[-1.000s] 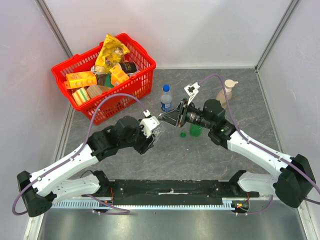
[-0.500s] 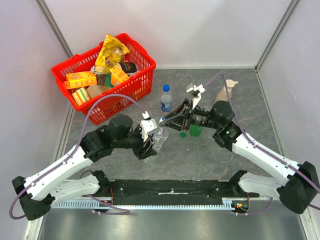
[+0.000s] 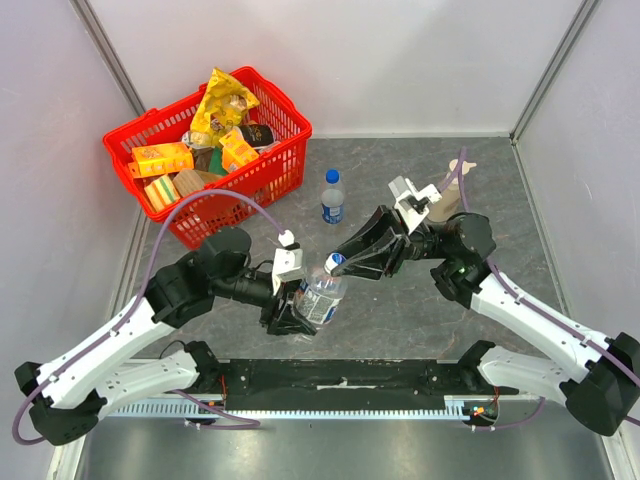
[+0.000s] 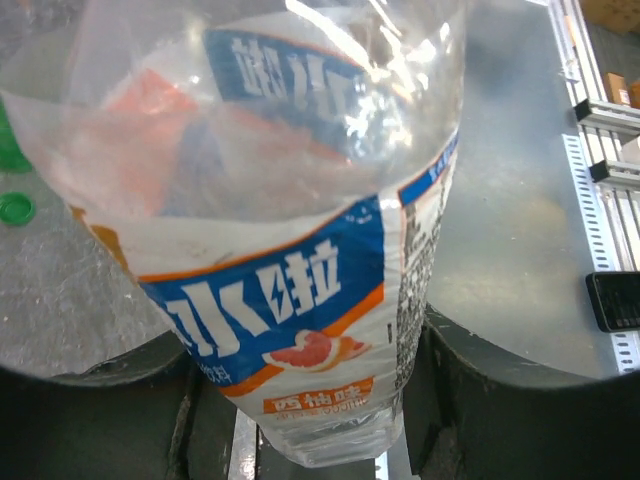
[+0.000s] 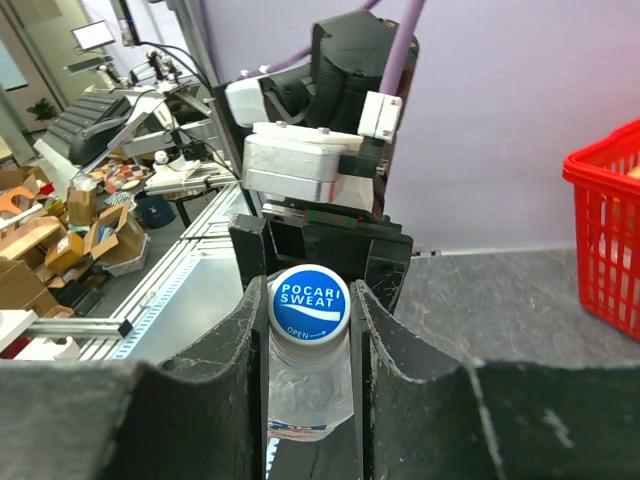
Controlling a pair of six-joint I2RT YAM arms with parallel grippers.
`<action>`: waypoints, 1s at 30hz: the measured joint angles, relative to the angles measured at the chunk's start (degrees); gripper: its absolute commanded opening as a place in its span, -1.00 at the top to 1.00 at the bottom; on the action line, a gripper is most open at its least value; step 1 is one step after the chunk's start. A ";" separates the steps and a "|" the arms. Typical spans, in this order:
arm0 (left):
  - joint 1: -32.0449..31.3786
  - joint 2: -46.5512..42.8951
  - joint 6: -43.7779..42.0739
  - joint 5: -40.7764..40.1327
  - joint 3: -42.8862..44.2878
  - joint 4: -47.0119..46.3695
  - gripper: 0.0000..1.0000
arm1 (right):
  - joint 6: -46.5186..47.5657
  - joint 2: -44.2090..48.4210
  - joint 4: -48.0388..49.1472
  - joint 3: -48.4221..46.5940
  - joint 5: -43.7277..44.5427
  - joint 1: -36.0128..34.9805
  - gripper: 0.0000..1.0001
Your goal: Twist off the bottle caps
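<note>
One clear bottle [image 3: 320,295]: left gripper [image 3: 295,310] clamps its label [image 4: 270,320], right gripper [image 3: 345,262] pinches its blue POCARI SWEAT cap [image 5: 309,303].

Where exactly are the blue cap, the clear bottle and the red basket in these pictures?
blue cap [image 5: 309,304]: right wrist view, on its printed top.
clear bottle [image 4: 300,270]: left wrist view, on its blue label.
red basket [image 3: 282,168]: top external view, on its front wall.

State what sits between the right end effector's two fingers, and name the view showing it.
The blue cap of the clear bottle, pinched between both fingers; the right wrist view shows it best.
</note>
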State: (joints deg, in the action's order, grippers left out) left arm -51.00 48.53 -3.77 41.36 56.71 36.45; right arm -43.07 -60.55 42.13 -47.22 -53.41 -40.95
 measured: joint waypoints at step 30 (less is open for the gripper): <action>-0.33 -1.16 1.40 4.70 -1.03 -3.26 0.96 | -5.86 1.20 11.61 1.14 0.81 0.09 -0.96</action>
State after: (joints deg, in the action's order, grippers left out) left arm -51.33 47.37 -2.37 46.06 55.68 33.19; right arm -48.93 -59.35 53.74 -46.09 -52.60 -40.86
